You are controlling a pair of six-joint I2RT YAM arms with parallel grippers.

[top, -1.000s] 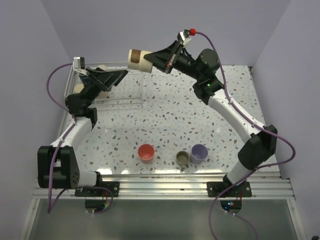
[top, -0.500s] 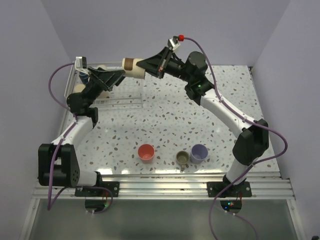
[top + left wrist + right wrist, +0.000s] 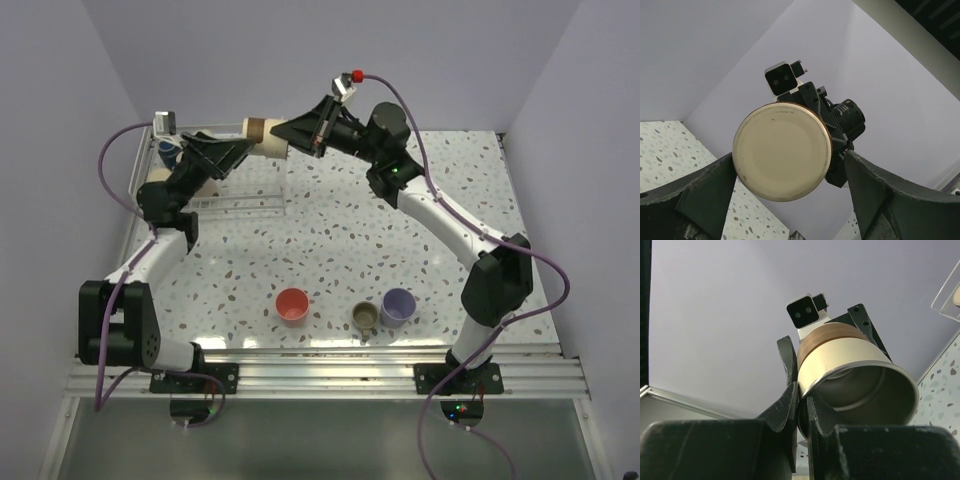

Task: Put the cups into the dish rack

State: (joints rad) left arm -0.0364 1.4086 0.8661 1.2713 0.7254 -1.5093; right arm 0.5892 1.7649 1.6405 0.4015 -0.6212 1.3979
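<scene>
Top external view: the right tool grips the beige cup by its rim, one finger inside and one outside (right wrist view), holding it on its side in the air above the far end of the rack. The cup's base faces the left tool, whose jaws stand spread wide on either side of that base (left wrist view). Whether they touch it cannot be told.

Done, as far as can be seen: a blue cup and a pale cup appear to sit at the rack's left end, partly hidden by the left arm.

Left: the beige cup, probably at a hand-over between the arms, and three cups upright near the front of the surface: red, olive and lavender, the last two touching or nearly so.
</scene>
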